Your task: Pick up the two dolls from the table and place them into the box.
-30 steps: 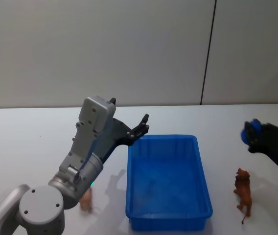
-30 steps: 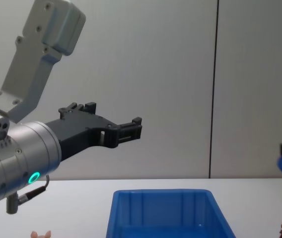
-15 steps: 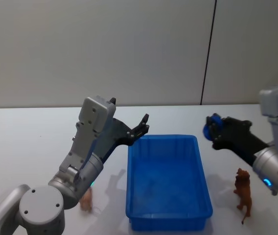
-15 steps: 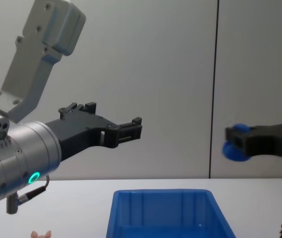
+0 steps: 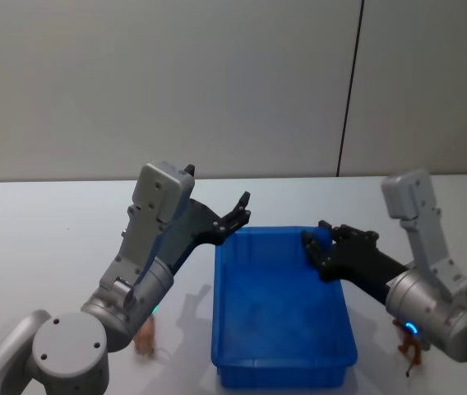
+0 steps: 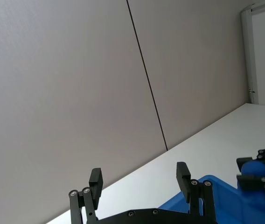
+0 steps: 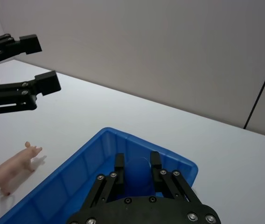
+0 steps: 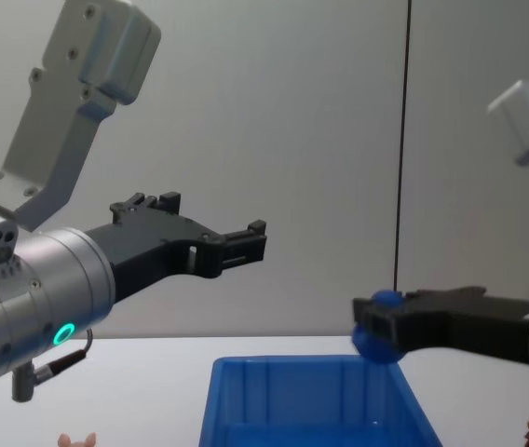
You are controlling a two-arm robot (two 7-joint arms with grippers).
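Table: white table (image 5: 36,247), blue box (image 5: 283,363) at centre front.
Either side of box: pink pig doll (image 7: 13,167) stands on the table to the left. Brown doll (image 5: 409,350) is to the right, partly hidden behind your R arm.
L gripper (image 8: 257,240): raised near box's far-left corner, fingers wide apart, holding nothing.
R gripper (image 8: 376,326): you're opening it to release the blue doll (image 8: 376,351).
Blue doll: off the table, above box's far-right rim.
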